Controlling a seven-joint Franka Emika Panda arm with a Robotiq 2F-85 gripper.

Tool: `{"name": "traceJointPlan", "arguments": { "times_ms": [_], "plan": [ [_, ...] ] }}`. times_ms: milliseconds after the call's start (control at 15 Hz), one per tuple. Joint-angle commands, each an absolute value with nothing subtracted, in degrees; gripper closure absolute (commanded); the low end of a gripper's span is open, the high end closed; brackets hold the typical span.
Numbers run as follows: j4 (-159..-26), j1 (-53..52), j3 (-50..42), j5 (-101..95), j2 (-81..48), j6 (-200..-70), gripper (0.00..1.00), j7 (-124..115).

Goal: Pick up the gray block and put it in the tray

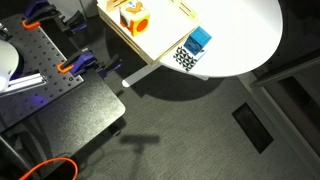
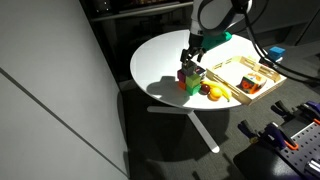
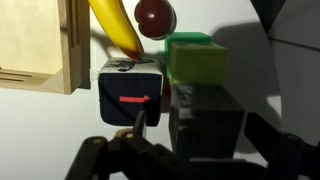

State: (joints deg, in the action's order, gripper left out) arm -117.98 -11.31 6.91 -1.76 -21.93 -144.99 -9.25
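We judge this the approach step: the gripper (image 2: pixel 190 66) hangs low over a cluster of things beside the tray (image 3: pixel 35 45), jaws spread wide and holding nothing. In the wrist view the gray block (image 3: pixel 205 122) sits on a stack of other blocks between them, not yet grasped. Next we'd descend and close squarely. 1 green block (image 3: pixel 190 58) sits right behind it and 1 black cube (image 3: pixel 128 95) just beside it, so finger clearance is tight.
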Motion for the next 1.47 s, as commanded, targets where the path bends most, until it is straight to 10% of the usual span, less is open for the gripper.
{"name": "traceJointPlan", "arguments": {
  "times_ms": [0, 333, 1400],
  "plan": [
    [-116.0, -11.9, 5.9, -2.8, -23.6, -145.3, 0.27, -9.6],
    [-115.3, -11.7, 5.6, -2.5, -23.5, -145.0, 0.68, -9.5],
    [-116.9, -8.9, 0.9, -4.3, -16.7, -137.5, 0.72, -9.9]
  ]
}}
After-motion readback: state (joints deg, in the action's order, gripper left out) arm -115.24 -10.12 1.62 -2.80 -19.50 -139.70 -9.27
